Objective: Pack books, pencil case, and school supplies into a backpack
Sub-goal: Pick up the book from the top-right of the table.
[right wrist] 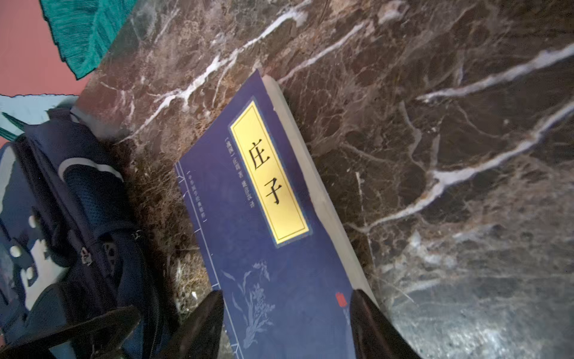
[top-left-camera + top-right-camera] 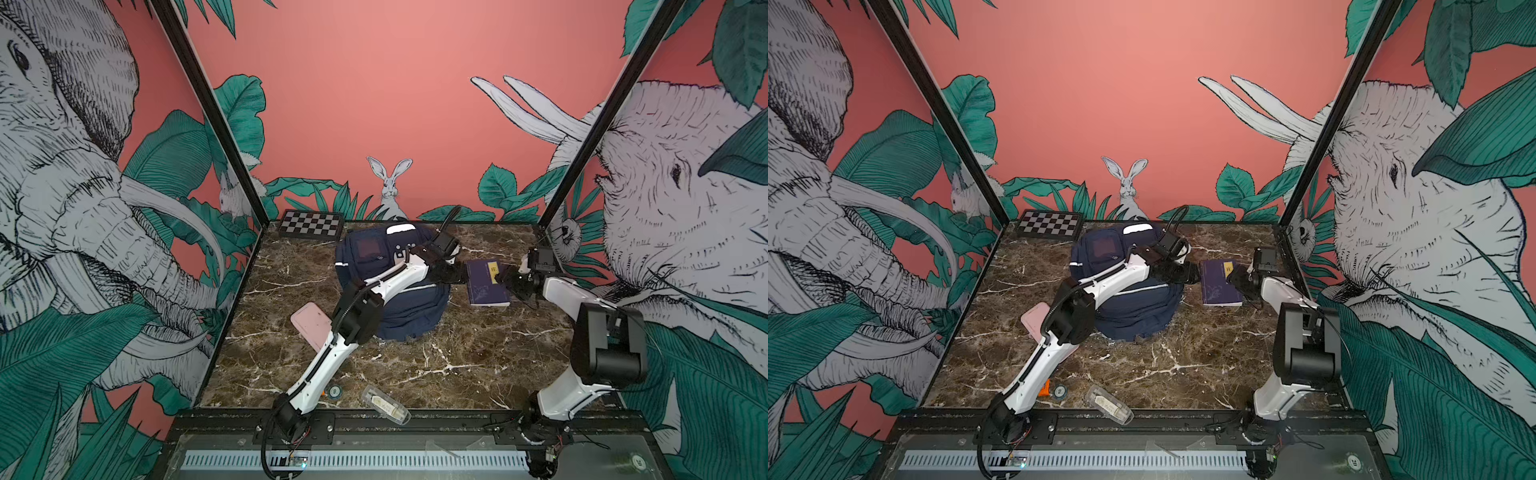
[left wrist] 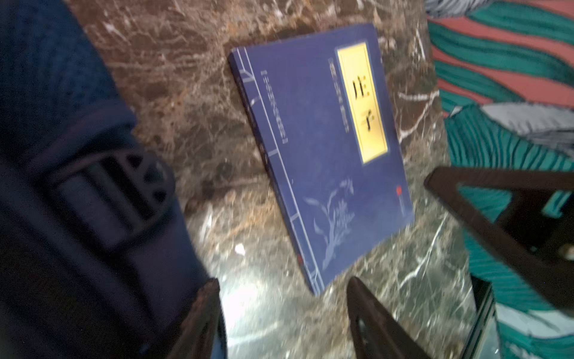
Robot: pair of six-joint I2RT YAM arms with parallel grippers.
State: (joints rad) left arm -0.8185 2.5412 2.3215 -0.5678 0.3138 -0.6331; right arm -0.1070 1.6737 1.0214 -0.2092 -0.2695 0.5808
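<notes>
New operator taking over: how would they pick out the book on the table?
Find the big navy backpack mid-table. The book lies flat on the marble beside it, on the robot's right. Only it bears a yellow label with black characters.

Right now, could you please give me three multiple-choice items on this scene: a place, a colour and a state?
1. Where is the book?
A. flat on the table beside the backpack
B. inside the backpack
C. propped against the wall
2. What colour is its title label?
A. red
B. yellow
C. white
3. How is the left gripper?
A. shut on the book
B. shut on a strap
C. open, empty
Answers: A, bare table shows around the book; B, the right wrist view shows the label yellow; C, its fingers stand apart with nothing between.
</notes>
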